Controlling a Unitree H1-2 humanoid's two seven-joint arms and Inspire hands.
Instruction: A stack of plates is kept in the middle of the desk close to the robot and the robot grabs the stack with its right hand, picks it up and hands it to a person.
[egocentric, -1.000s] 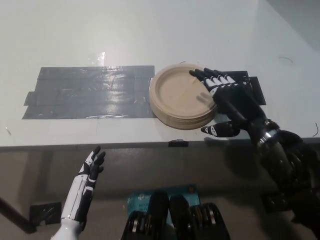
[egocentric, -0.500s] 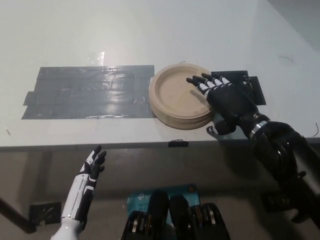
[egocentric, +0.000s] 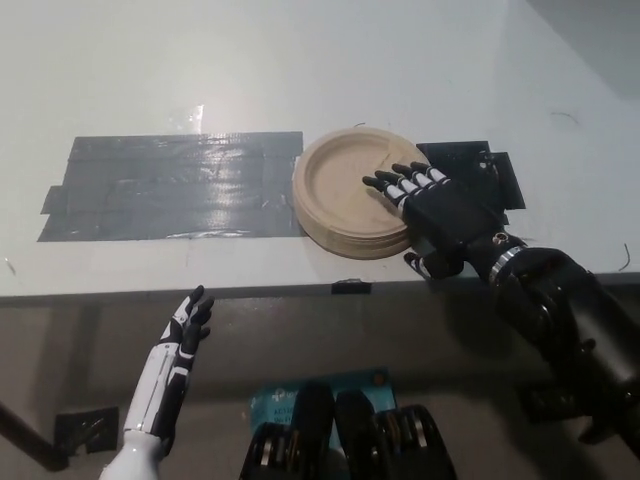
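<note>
Since the earlier frames the right hand (egocentric: 437, 210) has moved lower and slightly further left over the stack of plates (egocentric: 350, 198), its fingers still reaching toward the middle of the top plate.

Item one, the white bench (egocentric: 300, 70): it fills the upper part of the head view, its near edge running across just below the stack.

Item two, the grey tape patch (egocentric: 170, 187): a wide strip stuck flat on the bench, its right end meeting the left side of the stack. A smaller dark tape patch (egocentric: 490, 170) lies on the bench to the right of the stack, partly under the black hand.

Item three, the right arm (egocentric: 570, 330): black, entering from the lower right and crossing the bench edge.

Item four, the stack of plates: tan, round, lying flat on the bench near its front edge, roughly mid-width, between the two tape patches.

Item five, the right hand: palm down over the right half of the stack, fingers spread over the top plate, thumb low at the stack's near right rim. Nothing is clamped; the stack rests on the bench.

Item six, the left hand (egocentric: 185, 325): white, idle below the bench edge at lower left, fingers extended and slightly apart, holding nothing.
</note>
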